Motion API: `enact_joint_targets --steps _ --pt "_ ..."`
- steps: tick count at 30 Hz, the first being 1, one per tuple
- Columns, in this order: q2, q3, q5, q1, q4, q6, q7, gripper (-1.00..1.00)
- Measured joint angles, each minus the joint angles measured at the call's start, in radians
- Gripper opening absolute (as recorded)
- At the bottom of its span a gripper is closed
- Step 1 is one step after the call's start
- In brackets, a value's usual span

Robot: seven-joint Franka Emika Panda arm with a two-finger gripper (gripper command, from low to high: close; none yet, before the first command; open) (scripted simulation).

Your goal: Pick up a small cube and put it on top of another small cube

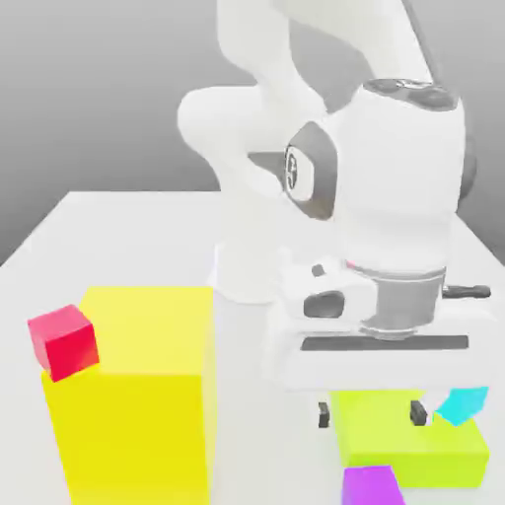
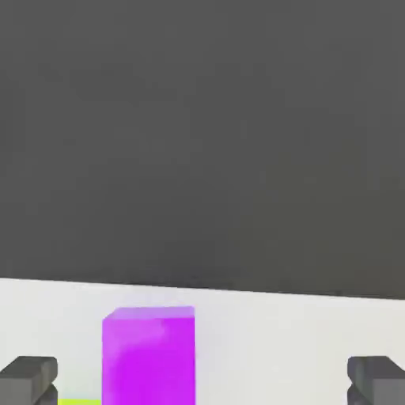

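The small purple cube (image 1: 372, 485) lies at the front edge of the exterior view, just in front of a lime-green block (image 1: 409, 444). In the hand view the purple cube (image 2: 149, 356) stands on the white table, closer to one fingertip (image 2: 28, 380) than to the other. My gripper (image 1: 372, 414) hangs open above the lime block with nothing between its fingers, and it is also open in the hand view (image 2: 202, 384). A small cyan cube (image 1: 462, 402) sits tilted at the lime block's far corner on the exterior view's right, beside one fingertip (image 1: 419, 412).
A big yellow block (image 1: 138, 414) fills the front on the exterior view's left, with a small red cube (image 1: 64, 340) perched on its corner. The arm's white base (image 1: 247, 266) stands behind the gripper on the white table (image 1: 118, 237).
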Motion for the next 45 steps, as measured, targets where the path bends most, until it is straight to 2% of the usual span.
enact_joint_targets --steps 5,6,13,17,25,30,37,39,43,44,45 --pt "0.179 -0.025 -0.029 0.034 0.022 0.108 0.033 0.0" --pt "0.215 -0.036 -0.04 0.044 0.029 0.136 0.041 -1.0" --pt "0.223 -0.038 -0.042 0.046 0.03 0.143 0.042 -1.0" --pt "0.103 -0.005 0.001 0.022 0.005 0.048 0.01 -1.0" --pt "-0.177 0.046 0.009 0.012 -0.18 -0.052 -0.225 -1.0" --pt "-0.361 0.047 0.082 0.048 -0.307 -0.101 -0.438 -1.0" --pt "-0.616 -0.013 0.208 0.157 -0.483 -0.173 -0.753 -1.0" --pt "-0.631 -0.023 0.228 0.177 -0.519 -0.152 -0.806 -1.0" --pt "-0.512 -0.016 0.222 0.175 -0.553 0.001 -0.812 -1.0" --pt "-0.484 -0.014 0.218 0.173 -0.559 0.035 -0.809 1.0" --pt "-0.484 -0.014 0.218 0.173 -0.559 0.035 -0.809 1.0"
